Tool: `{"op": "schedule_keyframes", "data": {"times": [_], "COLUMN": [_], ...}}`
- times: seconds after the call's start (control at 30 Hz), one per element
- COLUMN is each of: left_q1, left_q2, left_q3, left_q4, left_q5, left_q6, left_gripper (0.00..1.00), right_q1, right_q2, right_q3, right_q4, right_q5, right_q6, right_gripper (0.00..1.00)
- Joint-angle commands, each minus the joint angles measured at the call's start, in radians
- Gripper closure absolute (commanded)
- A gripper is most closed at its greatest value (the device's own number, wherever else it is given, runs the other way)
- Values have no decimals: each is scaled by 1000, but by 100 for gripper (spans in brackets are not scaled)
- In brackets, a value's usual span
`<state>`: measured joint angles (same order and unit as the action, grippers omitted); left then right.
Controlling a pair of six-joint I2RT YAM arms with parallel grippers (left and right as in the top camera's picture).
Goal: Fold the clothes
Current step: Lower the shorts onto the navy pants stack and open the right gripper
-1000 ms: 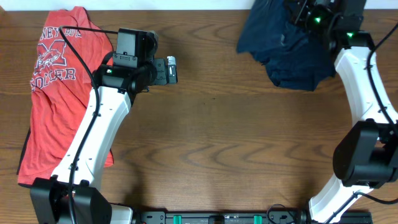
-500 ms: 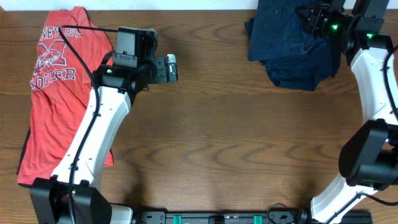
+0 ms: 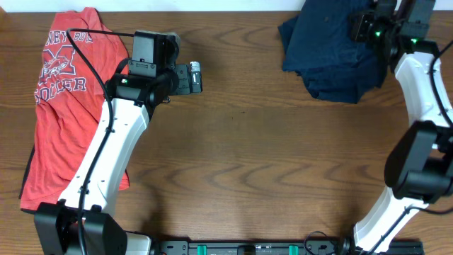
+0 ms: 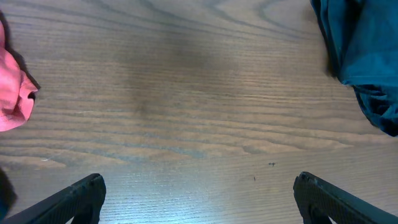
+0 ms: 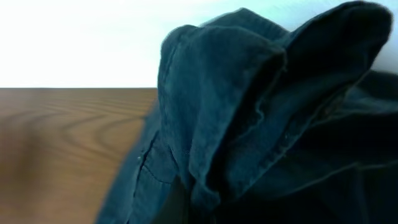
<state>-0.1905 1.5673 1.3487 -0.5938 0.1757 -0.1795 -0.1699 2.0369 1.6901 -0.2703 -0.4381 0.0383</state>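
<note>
The dark navy shorts [image 3: 329,53] lie bunched at the table's far right edge. My right gripper [image 3: 362,25] sits at their top right part. In the right wrist view the navy fabric [image 5: 249,112] fills much of the frame in raised folds and hides the fingers. My left gripper [image 3: 193,78] hovers over bare wood at the upper left middle, open and empty, with both fingertips wide apart [image 4: 199,199]. The shorts' edge also shows in the left wrist view [image 4: 367,56].
A red T-shirt with white lettering [image 3: 64,92] lies spread along the left side, partly under the left arm; its corner shows in the left wrist view [image 4: 13,93]. The wooden table [image 3: 255,163] ends at a white far edge just behind the shorts.
My right gripper moved right and away from the far edge, and the navy shorts shifted with it, bunching up. The left arm has not moved.
</note>
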Motion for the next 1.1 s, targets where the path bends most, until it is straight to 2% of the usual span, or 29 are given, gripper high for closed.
{"op": "schedule_keyframes", "data": {"times": [0.0, 0.3, 0.5, 0.53, 0.6, 0.8, 1.07], "left_q1": [4, 4, 4, 4, 4, 4, 4], "left_q2": [2, 3, 3, 3, 3, 3, 3], "left_q3": [10, 10, 10, 10, 10, 10, 10], "left_q4": [4, 4, 4, 4, 4, -4, -11], "left_q5": [-13, -12, -13, -12, -12, -12, -13], "left_q6": [13, 13, 13, 13, 13, 13, 14], "left_gripper": [2, 2, 2, 2, 2, 2, 2], "right_q1": [-14, -106, -146, -149, -153, -156, -148], "right_q2": [52, 107, 108, 108, 108, 64, -99], "right_q3": [32, 32, 32, 32, 32, 34, 34], "right_q4": [39, 157, 163, 163, 166, 119, 86], "right_q5": [125, 171, 151, 151, 150, 95, 5], "right_q6": [-36, -5, -6, -6, -6, -2, -5], "right_gripper": [99, 99, 97, 79, 1, 1, 1]}}
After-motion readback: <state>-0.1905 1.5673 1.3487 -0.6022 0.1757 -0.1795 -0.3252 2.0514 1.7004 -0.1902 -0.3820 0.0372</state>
